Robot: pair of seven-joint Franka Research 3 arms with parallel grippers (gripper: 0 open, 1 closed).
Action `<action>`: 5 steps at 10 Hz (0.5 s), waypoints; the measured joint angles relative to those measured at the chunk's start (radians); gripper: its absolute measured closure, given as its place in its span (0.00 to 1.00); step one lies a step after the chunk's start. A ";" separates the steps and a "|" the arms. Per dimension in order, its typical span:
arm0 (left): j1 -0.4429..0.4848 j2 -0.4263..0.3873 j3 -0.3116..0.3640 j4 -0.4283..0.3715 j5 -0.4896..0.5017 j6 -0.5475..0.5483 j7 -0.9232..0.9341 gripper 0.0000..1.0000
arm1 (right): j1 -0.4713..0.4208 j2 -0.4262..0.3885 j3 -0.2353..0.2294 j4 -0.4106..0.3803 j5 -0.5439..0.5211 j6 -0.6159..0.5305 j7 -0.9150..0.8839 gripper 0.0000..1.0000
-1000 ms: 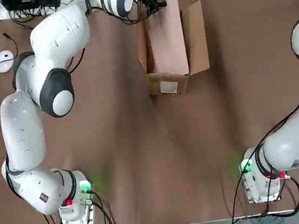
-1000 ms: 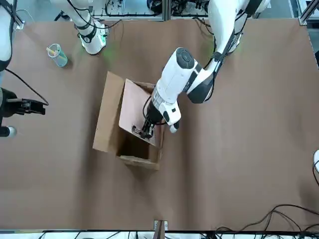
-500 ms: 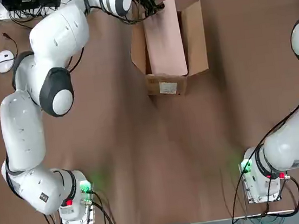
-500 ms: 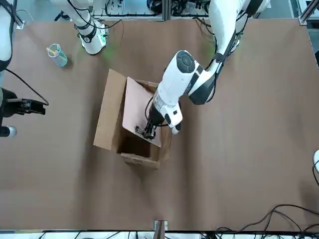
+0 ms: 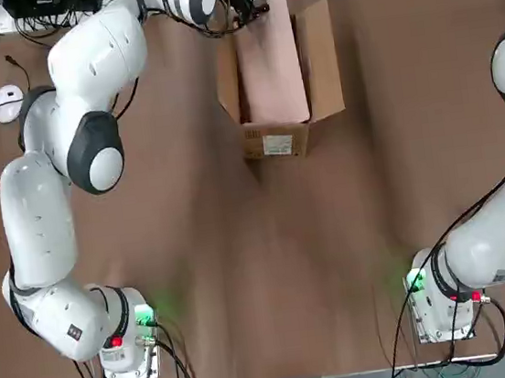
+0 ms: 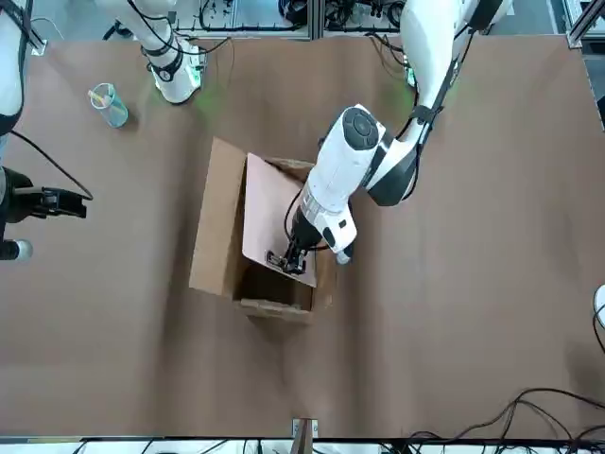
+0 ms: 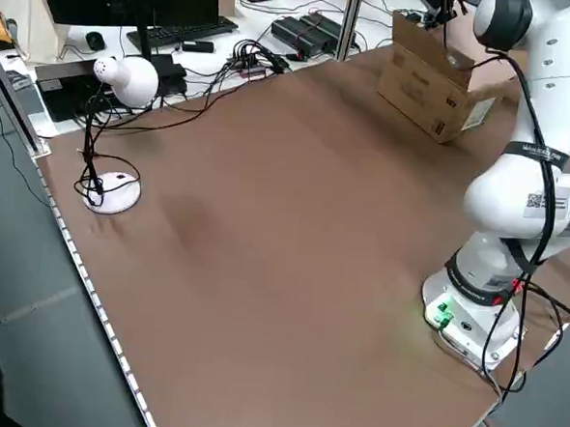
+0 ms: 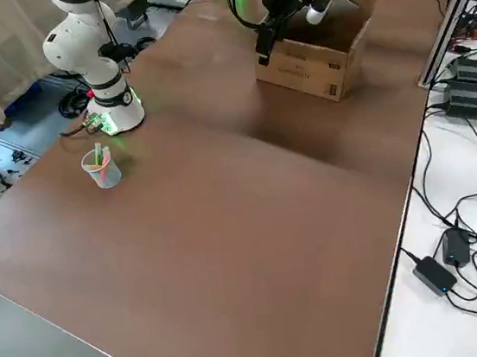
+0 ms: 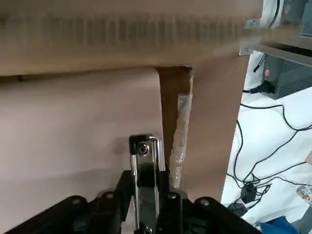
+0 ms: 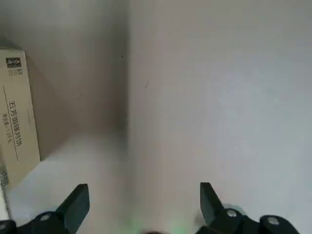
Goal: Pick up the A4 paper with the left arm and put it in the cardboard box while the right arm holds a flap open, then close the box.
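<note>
Paper (image 6: pixel 268 213) (in left end effector (image 6: pixel 286 264)) overlaps box (image 6: pixel 216 227).

Lots of free room on the table (image 5: pixel 215 258) betw. the two arm bases and the cardboard box (image 5: pixel 275 143); an arm could pass there. Box's raised side flap (image 6: pixel 216 219) blocks low entry from R arm's side. Inside, A4 paper (image 6: pixel 269 210) leaves only a narrow gap by the wall. L end effector (image 6: pixel 291 263) obstructs the box's far end. R end effector (image 6: pixel 57 202) is well apart, w/ open table betw. it & box. Cup (image 6: pixel 109 105) stands near R base.
</note>
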 joint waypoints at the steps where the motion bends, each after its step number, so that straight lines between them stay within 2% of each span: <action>1: 0.000 0.006 0.001 0.000 0.001 0.000 0.005 0.93 | 0.000 0.000 0.000 0.000 0.000 0.000 0.000 0.00; 4: 0.000 0.023 0.002 0.000 0.001 0.002 0.015 0.83 | 0.000 0.000 0.001 0.000 0.000 0.000 0.000 0.00; 5: 0.001 0.024 0.002 0.000 0.001 0.002 0.016 0.70 | 0.000 0.000 0.001 0.000 0.000 0.000 0.000 0.00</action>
